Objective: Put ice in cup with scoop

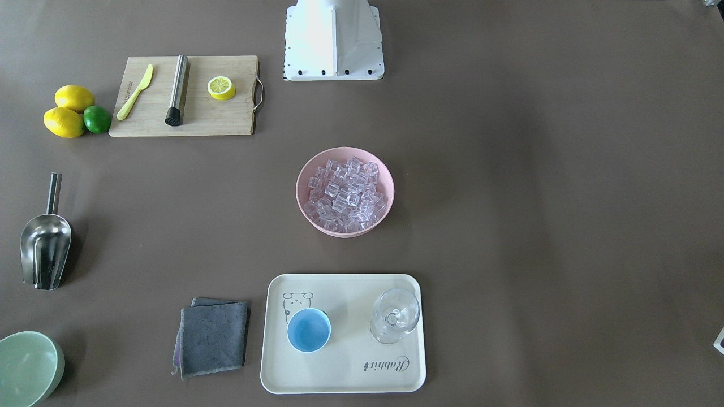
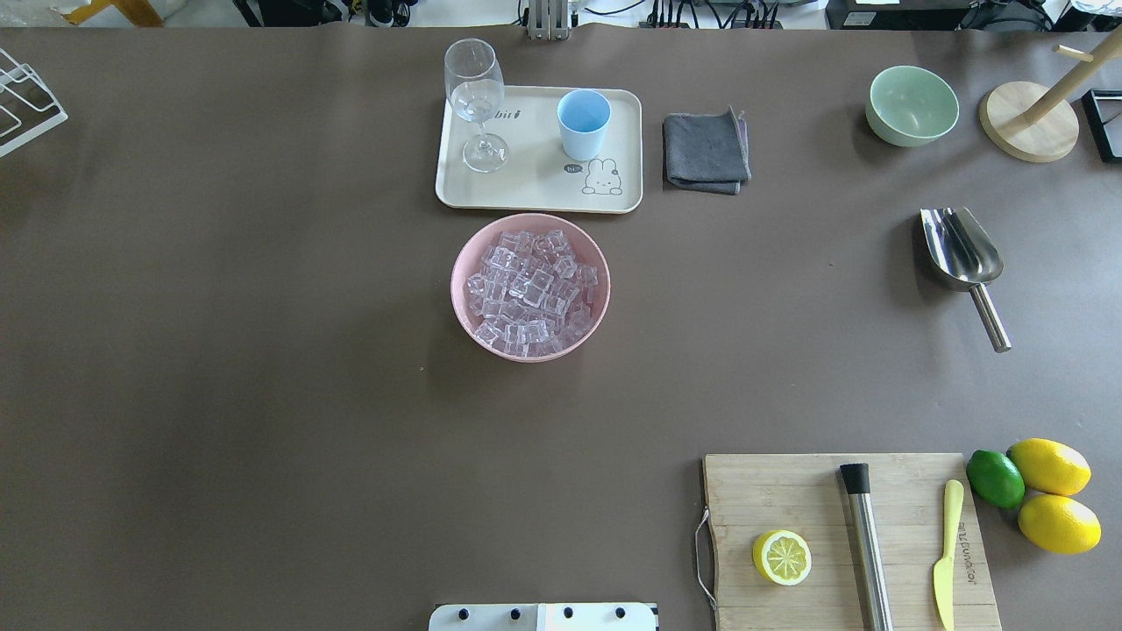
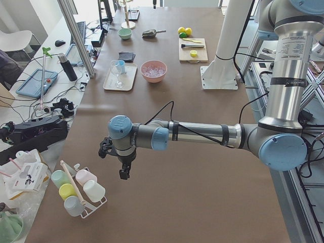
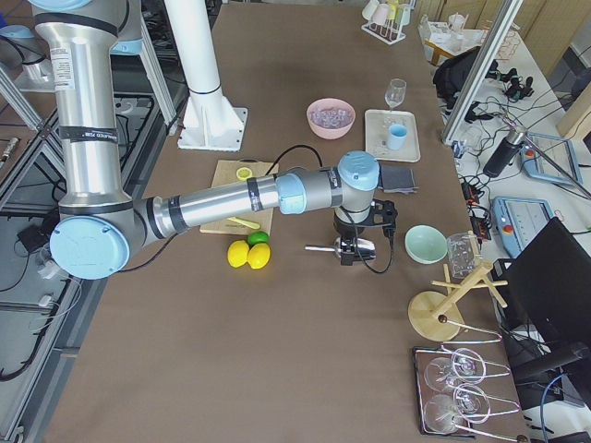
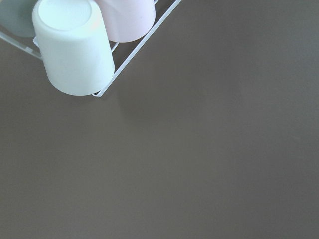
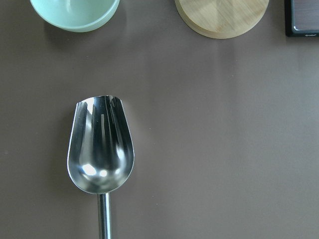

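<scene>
The ice (image 2: 529, 287) is heaped in a pink bowl (image 2: 458, 289) at the table's middle. The light-blue cup (image 2: 584, 123) stands upright and empty on a cream tray (image 2: 535, 188) just beyond the bowl. The silver scoop (image 2: 962, 250) lies flat on the table at the right, handle toward the robot; it also shows in the right wrist view (image 6: 101, 149). My right gripper (image 4: 349, 254) hangs high above the table, to the right of the scoop; I cannot tell if it is open. My left gripper (image 3: 123, 174) hangs over bare table far to the left; I cannot tell its state.
A stemmed glass (image 2: 476, 96) shares the tray. A grey cloth (image 2: 706, 151), a pale green bowl (image 2: 912, 105) and a wooden stand (image 2: 1027, 131) sit near the scoop. A cutting board (image 2: 806, 491) with a steel cylinder, knife and lemon half is near right. A cup rack (image 5: 75, 50) is by the left gripper.
</scene>
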Motion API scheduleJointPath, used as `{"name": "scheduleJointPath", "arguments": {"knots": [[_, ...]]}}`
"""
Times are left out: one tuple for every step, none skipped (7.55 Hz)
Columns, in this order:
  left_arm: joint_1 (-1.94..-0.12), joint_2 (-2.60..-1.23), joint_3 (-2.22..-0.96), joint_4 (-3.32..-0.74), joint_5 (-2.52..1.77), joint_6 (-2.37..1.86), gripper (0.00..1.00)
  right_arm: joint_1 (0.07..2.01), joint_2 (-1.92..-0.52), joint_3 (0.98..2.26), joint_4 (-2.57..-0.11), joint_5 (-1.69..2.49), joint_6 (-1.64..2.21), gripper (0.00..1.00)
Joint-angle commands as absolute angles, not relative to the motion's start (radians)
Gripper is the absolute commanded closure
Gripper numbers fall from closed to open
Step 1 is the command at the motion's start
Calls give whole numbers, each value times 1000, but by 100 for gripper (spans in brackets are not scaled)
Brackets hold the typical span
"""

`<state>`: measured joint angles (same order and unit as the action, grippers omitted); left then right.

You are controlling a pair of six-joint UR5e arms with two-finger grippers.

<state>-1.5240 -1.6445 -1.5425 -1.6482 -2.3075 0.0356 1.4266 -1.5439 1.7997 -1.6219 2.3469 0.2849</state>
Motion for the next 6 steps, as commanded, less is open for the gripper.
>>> {"name": "scheduleJointPath", "arguments": {"knots": [[-1453,-1647,-1562,-1670,-2349,41,1,1425,-1583,1816,-1527,2332,380,0],[-1383,-1672,-1565,-1666,-2342,87,1,1393,-1610,1816,-1408,2318,481,0],[-1346,-1686,-1563,-1660,-2338,171,1,1329,-1627,1816,-1267,2256,632,0],[-1338,-1706,-1566,-1661,-2321,216,1,1263,-1638,1816,-1184,2215,725,0],[-1300,-1730,-1606,-1681,-2321,222,1,1199,-1634,1824,-1175,2189,754,0],[-1208,-1720,-1731,-1665,-2324,219,1,1108,-1635,1853,-1174,2090,835,0]]}}
